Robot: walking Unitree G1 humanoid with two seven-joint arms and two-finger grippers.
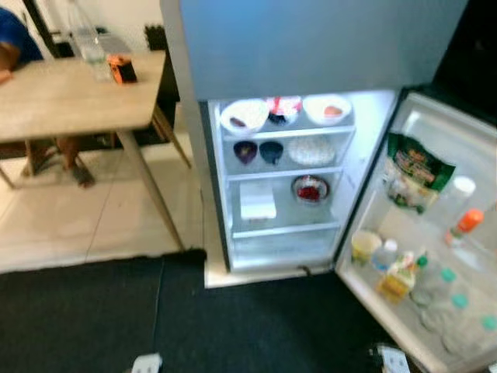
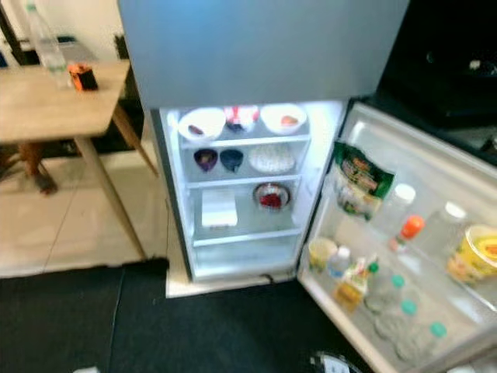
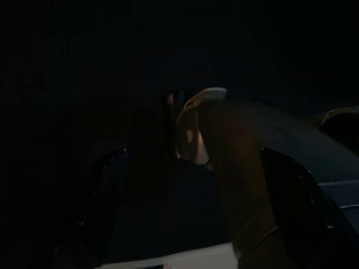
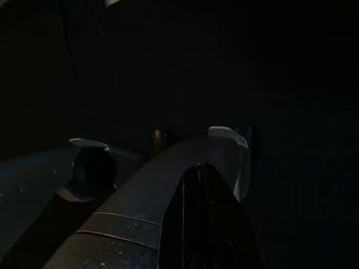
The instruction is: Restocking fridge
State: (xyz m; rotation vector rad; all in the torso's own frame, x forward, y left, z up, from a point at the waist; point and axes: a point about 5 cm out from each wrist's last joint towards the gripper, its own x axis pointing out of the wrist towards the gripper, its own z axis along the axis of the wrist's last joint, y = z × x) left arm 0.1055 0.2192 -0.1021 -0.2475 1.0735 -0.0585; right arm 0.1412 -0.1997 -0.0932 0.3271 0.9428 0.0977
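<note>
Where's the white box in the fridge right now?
The white box sits on the third shelf, left side, beside the bowl of red food.

The fridge (image 1: 311,47) stood with its lower door (image 1: 435,233) swung wide to the right, so the way into the shelves was open from the front. The top shelf (image 1: 287,130) was crowded: three bowls side by side from edge to edge. On the middle shelf (image 1: 283,171) two small dark bowls (image 1: 258,151) and a white dish (image 1: 311,150) left little room. The lower shelf (image 1: 283,227) had a white box (image 1: 257,202) at the left and a red-filled bowl (image 1: 311,189) at the right, with a gap between them and free space along its front edge. The bottom compartment (image 1: 272,249) looked free. The door racks were packed with bottles (image 1: 446,299) and a green bag (image 1: 418,171). A wooden tabletop (image 1: 74,97) stood well apart, at the left.
</note>
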